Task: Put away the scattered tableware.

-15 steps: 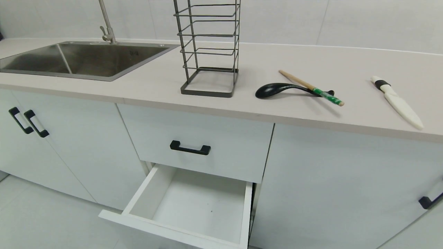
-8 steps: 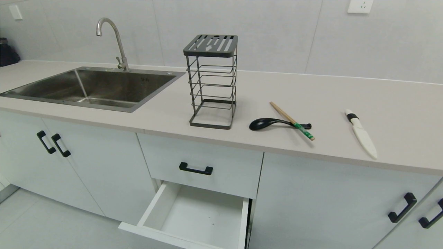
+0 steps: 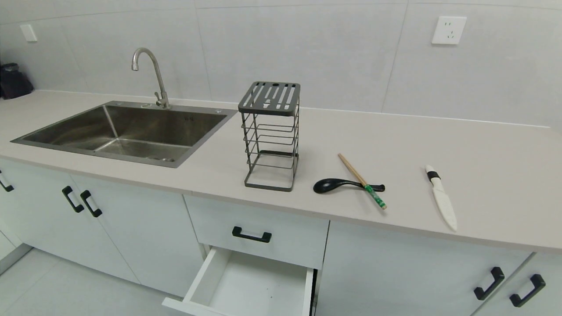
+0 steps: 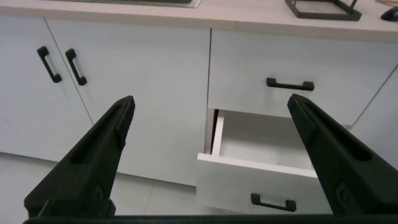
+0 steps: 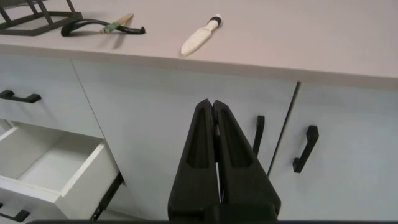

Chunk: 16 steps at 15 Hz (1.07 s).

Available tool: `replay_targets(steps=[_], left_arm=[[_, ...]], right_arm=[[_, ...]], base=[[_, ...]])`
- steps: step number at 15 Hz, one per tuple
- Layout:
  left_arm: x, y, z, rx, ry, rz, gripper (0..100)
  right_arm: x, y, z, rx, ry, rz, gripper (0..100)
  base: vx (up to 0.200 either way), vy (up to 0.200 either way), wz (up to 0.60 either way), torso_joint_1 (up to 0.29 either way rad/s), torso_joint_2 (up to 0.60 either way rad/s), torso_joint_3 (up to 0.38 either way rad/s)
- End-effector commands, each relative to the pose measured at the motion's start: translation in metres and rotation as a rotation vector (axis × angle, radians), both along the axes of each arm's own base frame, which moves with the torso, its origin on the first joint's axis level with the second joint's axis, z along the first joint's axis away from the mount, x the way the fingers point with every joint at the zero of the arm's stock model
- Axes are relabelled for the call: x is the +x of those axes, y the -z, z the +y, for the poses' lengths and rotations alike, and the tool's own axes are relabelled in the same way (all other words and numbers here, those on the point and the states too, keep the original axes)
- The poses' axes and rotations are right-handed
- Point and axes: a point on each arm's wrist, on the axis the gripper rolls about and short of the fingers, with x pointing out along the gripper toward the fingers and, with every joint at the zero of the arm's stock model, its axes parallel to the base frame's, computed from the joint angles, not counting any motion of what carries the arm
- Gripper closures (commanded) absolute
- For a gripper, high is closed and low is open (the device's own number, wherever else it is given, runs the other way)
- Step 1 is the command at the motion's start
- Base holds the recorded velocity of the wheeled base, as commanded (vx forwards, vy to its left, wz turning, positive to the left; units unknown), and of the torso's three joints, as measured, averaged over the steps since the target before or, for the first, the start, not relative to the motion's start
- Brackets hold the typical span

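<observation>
pale countertop (image 3: 395, 140) carries all the scattered tableware. lower drawer (image 3: 246, 285) stands pulled out beneath it, judged ready to receive items. wire rack (image 3: 271, 136) stands upright near them. white knife (image 3: 441, 197) lies apart toward the robot's right. black spoon (image 3: 338, 186) has chopsticks (image 3: 362, 181) crossed over its handle. left gripper (image 4: 211, 102) gapes wide, facing the drawer. right gripper (image 5: 213, 104) is pressed closed before the cabinet doors, the knife well beyond it.

We hold our left end effector (image 4: 210, 99) spread wide, its two dark fingers (image 4: 93, 162) splayed far apart and tapering to blunt tips. Our right end effector (image 5: 213, 104) is closed, both fingers pressed flat against each other along their whole length, meeting in one narrow tip.
</observation>
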Motion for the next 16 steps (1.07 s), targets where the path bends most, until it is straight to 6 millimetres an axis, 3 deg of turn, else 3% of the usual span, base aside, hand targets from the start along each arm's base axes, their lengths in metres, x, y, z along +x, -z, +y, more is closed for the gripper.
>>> replay_targets(steps=[1, 9, 16], left_arm=[[0.0001, -0.0001, 0.0000, 0.000, 0.000, 0.001, 0], [0.0001, -0.0001, 0.0000, 0.011, 0.000, 0.000, 0], [0.0001, 0.0001, 0.0000, 0.012, 0.002, 0.002, 0]], right_arm=[[0.0000, -0.0001, 0.0000, 0.000, -0.001, -0.001, 100], [0.0000, -0.0001, 0.0000, 0.000, -0.001, -0.001, 100], [0.0000, -0.0001, 0.0000, 0.001, -0.001, -0.001, 100]], base=[[0.000, 0.000, 0.00, 0.295, -0.51, -0.242], [0.000, 0.000, 0.00, 0.268, -0.51, -0.245], [0.029, 0.000, 0.00, 0.032, -0.05, -0.025]])
